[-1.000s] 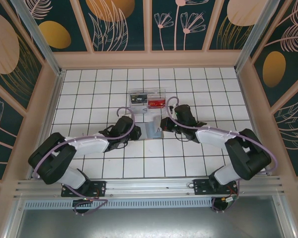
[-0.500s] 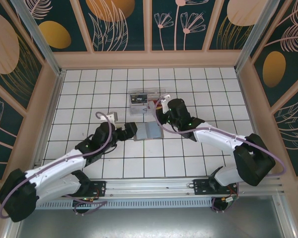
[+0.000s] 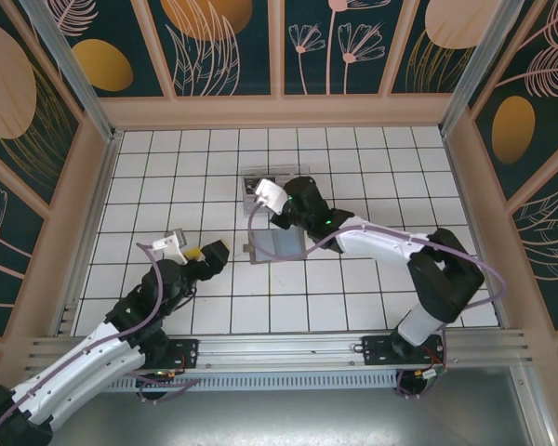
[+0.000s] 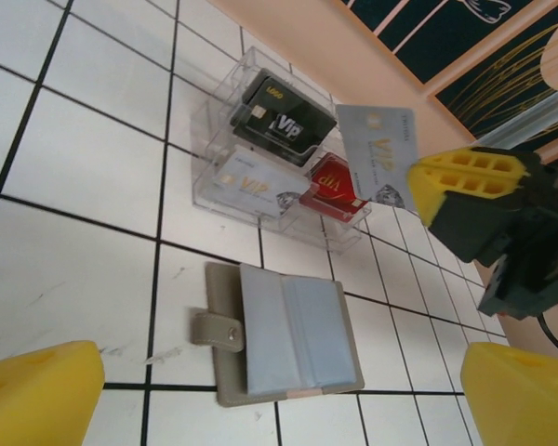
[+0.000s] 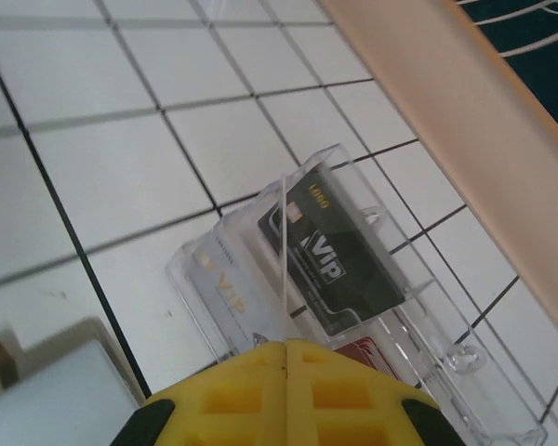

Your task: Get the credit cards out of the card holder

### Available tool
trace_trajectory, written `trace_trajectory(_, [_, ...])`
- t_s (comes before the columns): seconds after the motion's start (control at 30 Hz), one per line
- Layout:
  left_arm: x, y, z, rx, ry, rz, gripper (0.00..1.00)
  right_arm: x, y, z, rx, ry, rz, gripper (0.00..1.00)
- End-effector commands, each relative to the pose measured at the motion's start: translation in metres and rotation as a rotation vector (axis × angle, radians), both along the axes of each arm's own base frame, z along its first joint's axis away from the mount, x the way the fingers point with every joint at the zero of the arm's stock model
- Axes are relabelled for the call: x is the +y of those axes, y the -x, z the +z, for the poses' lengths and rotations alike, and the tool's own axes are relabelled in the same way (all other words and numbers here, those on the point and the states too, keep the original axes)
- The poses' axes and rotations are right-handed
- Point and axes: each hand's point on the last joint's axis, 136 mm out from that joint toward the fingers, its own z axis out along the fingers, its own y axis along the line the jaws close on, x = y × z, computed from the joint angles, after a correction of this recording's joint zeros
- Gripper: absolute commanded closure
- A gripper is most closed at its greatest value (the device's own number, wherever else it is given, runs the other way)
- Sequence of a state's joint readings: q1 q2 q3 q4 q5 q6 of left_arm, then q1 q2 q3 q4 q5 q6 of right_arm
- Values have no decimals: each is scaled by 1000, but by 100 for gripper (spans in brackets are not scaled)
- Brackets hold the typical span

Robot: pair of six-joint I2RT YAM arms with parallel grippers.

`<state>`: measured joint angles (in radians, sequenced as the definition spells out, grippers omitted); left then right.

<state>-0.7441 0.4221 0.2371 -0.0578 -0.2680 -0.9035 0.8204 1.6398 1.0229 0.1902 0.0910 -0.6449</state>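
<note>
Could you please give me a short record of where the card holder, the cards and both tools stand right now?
card holder: lying open and flat, beside the clear tray, not touching it
tray contents: black card, pale card, red card
right tool: shut on a grey card, held over the tray
left tool: open, holding nothing

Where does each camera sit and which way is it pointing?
Top external: high behind the robot, looking down on the tiled table; left arm and right arm show.
Left wrist: low, facing the far wall over the card holder and clear tray; its yellow fingers flank the bottom.
Right wrist: near the tray, angled down; its shut right claw pinches a credit card edge-on.
Shared: both wrist views hold tray and card holder.
</note>
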Motion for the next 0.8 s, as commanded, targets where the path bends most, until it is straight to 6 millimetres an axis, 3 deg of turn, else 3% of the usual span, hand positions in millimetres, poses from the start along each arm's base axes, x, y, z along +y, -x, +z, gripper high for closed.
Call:
trace_trajectory(0.0, [9, 3, -10, 27, -10, 32, 2, 1, -10, -10, -97, 198, 47, 100])
trace_trajectory(0.3, [15, 5, -5, 23, -31, 47, 1, 21, -19, -38, -126, 341, 94, 100])
trace_trajectory(0.77, [18, 4, -4, 20, -43, 55, 1, 30, -32, -66, -101, 409, 94, 100])
